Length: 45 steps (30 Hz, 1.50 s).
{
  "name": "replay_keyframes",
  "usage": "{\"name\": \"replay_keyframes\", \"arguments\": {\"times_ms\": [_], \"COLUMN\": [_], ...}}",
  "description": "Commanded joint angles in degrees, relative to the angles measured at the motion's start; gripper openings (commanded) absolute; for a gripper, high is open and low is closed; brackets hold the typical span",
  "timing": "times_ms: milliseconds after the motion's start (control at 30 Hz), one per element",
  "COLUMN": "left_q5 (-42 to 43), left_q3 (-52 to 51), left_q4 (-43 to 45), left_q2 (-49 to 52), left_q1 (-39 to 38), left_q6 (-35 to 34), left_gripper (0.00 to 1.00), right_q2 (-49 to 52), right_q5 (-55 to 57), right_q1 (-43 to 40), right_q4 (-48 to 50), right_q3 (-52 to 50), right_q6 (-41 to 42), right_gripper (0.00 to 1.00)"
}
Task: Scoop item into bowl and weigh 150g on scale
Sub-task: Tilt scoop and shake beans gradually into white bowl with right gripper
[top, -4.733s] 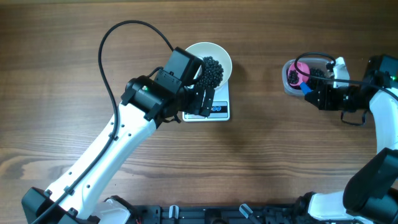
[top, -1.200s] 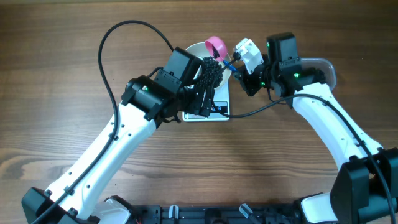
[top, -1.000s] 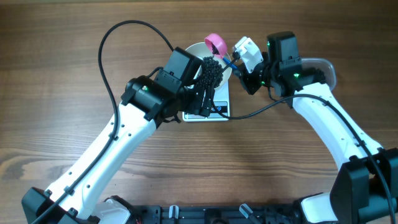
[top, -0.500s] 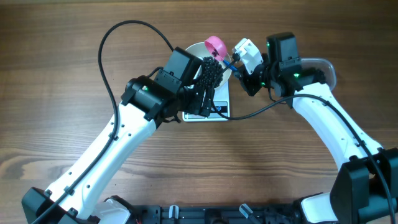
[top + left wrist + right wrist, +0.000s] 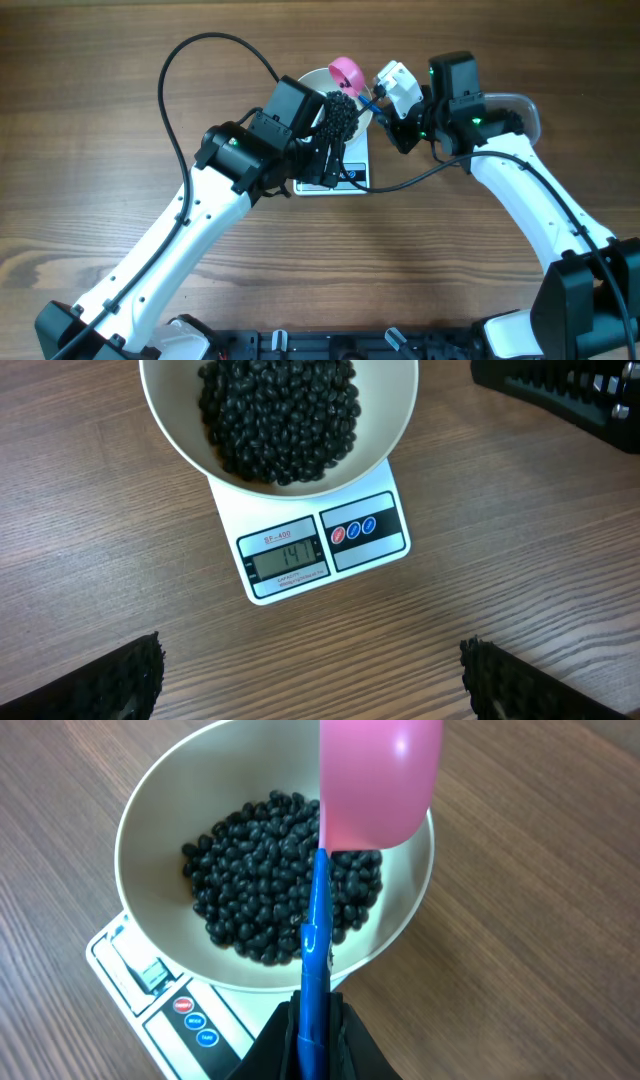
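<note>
The white bowl (image 5: 225,465) stands on the white scale (image 5: 372,555) and holds a dark heap of the item (image 5: 280,410). The scale's display (image 5: 289,560) seems to read 147. My right gripper (image 5: 317,1032) is shut on the blue handle (image 5: 316,940) of a pink scoop (image 5: 380,780), whose cup hangs over the bowl's rim (image 5: 140,840). From overhead the pink scoop (image 5: 347,72) sits at the bowl's (image 5: 312,78) far edge. My left gripper (image 5: 320,690) hovers open above the table in front of the scale, with nothing between its fingers.
A clear plastic tub (image 5: 520,108) lies right of the scale, mostly hidden behind my right arm (image 5: 520,190). My left arm (image 5: 190,230) crosses the table's left half, its cable (image 5: 175,70) looping behind. Bare wood surrounds the scale.
Nothing moves over the last second. Several seconds ago my right gripper held the scoop at the tub on the far right; it now holds it over the bowl.
</note>
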Motion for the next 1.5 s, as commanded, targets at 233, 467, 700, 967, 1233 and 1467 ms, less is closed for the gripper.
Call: {"name": "replay_keyframes", "arguments": {"times_ms": [233, 467, 700, 967, 1233, 1467], "left_q5": [-0.55, -0.52, -0.55, -0.52, -0.55, -0.55], "left_q3": [0.90, 0.90, 0.90, 0.90, 0.90, 0.90], "left_q4": [0.00, 0.00, 0.00, 0.00, 0.00, 0.00], "left_q2": [-0.79, -0.79, -0.76, -0.79, -0.79, -0.79], "left_q1": [-0.20, -0.20, -0.20, -0.20, -0.20, -0.20], "left_q6": [0.72, 0.72, 0.72, 0.72, 0.72, 0.70], "left_gripper": [1.00, 1.00, 1.00, 1.00, 1.00, 1.00], "right_q2": [0.74, 0.74, 0.74, 0.74, 0.74, 0.74], "right_q5": [-2.10, 0.59, 0.57, 1.88, 1.03, 3.74], "right_q1": [0.28, 0.28, 0.28, 0.28, 0.50, 0.74], "right_q4": [-1.86, -1.05, -1.22, 0.59, -1.99, 0.63], "right_q3": [0.20, 0.20, 0.20, 0.20, 0.20, 0.20], "right_q6": [-3.43, -6.95, -3.74, -4.17, -4.31, -4.22], "right_gripper": [0.04, 0.04, 0.04, 0.04, 0.04, 0.04]}}
